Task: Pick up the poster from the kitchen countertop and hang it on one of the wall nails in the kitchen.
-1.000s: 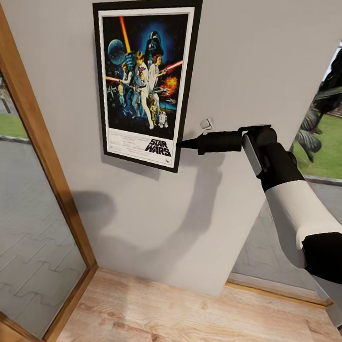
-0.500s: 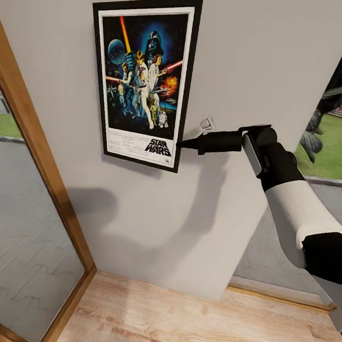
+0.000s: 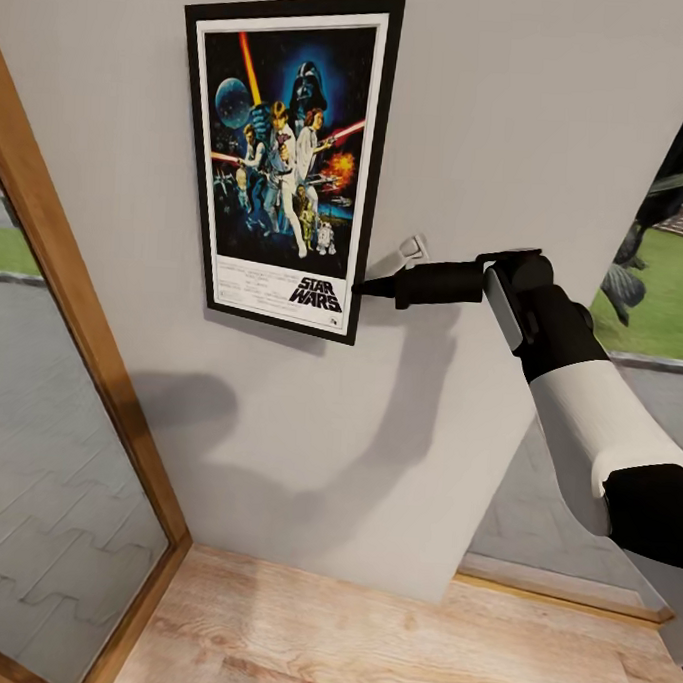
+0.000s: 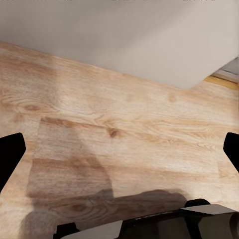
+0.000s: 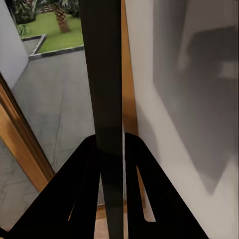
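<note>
The poster [image 3: 286, 158], black-framed with a white border and the STAR WARS logo at its bottom, stands upright a little in front of the grey wall [image 3: 513, 120]. My right gripper [image 3: 359, 288] is shut on its lower right edge. In the right wrist view the poster's dark edge [image 5: 107, 74] runs between the black fingers [image 5: 82, 179], close beside the wall. A small white fitting [image 3: 414, 249] sticks out of the wall just above the gripper's body. My left gripper [image 4: 119, 159] is open over the wood floor and holds nothing. The kitchen countertop is out of view.
A wood-framed glass door [image 3: 70, 367] stands at the left, with paving and grass outside. Another glass opening [image 3: 656, 268] with plants is at the right. Light wood-plank floor [image 3: 366, 643] lies below the wall.
The view has shifted a little, so the door frame and floor sit slightly lower and further left. The poster and my right gripper keep the same hold and place.
</note>
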Robot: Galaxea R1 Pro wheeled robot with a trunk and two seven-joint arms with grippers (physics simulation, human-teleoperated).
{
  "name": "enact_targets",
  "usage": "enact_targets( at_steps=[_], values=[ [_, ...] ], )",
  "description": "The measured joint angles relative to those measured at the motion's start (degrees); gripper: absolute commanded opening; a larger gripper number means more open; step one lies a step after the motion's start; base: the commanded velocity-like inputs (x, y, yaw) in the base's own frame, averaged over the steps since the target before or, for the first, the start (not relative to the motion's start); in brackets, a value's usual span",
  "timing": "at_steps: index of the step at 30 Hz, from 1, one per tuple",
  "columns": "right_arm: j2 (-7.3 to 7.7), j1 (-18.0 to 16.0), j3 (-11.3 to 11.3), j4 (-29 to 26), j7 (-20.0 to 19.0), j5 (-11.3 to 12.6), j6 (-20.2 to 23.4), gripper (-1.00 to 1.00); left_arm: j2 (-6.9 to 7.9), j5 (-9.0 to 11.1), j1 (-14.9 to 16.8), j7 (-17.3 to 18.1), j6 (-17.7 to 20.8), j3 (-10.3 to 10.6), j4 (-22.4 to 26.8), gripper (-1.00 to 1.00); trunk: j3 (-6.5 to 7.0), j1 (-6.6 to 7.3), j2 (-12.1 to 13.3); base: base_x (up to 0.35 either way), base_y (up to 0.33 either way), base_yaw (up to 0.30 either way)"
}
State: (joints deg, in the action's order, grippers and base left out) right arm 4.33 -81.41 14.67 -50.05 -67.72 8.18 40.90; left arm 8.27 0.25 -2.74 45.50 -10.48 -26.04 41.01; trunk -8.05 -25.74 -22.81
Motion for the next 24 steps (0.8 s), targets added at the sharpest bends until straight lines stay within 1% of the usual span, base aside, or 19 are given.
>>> enact_targets(
  at_steps=[10, 12, 15, 24],
  values=[
    [0.00, 0.00, 0.00, -0.04, 0.00, -0.01, 0.02, -1.00, 0.00, 0.00, 0.00, 0.00, 0.00, 0.00, 0.00, 1.00, 0.00, -0.01, 0.01, 0.029, 0.000, 0.000],
    [-0.65, -0.50, -0.64, 0.60, 0.64, 0.54, -0.38, -1.00, -0.22, -0.01, 0.00, -0.09, -0.09, 0.06, 0.13, 1.00, 0.00, -0.01, 0.00, 0.000, 0.000, 0.000],
    [-1.59, -0.47, -1.33, 1.58, 1.40, 0.50, -0.40, -1.00, -0.23, -0.01, 0.00, -0.09, -0.09, 0.05, 0.14, 1.00, 0.00, -0.01, 0.01, 0.000, 0.000, 0.000],
    [-1.60, -0.48, -1.34, 2.17, 1.40, 0.50, -0.40, -1.00, -0.23, -0.01, 0.00, -0.09, -0.09, 0.05, 0.14, 1.00, 0.00, -0.01, 0.00, 0.000, 0.000, 0.000]
  ],
)
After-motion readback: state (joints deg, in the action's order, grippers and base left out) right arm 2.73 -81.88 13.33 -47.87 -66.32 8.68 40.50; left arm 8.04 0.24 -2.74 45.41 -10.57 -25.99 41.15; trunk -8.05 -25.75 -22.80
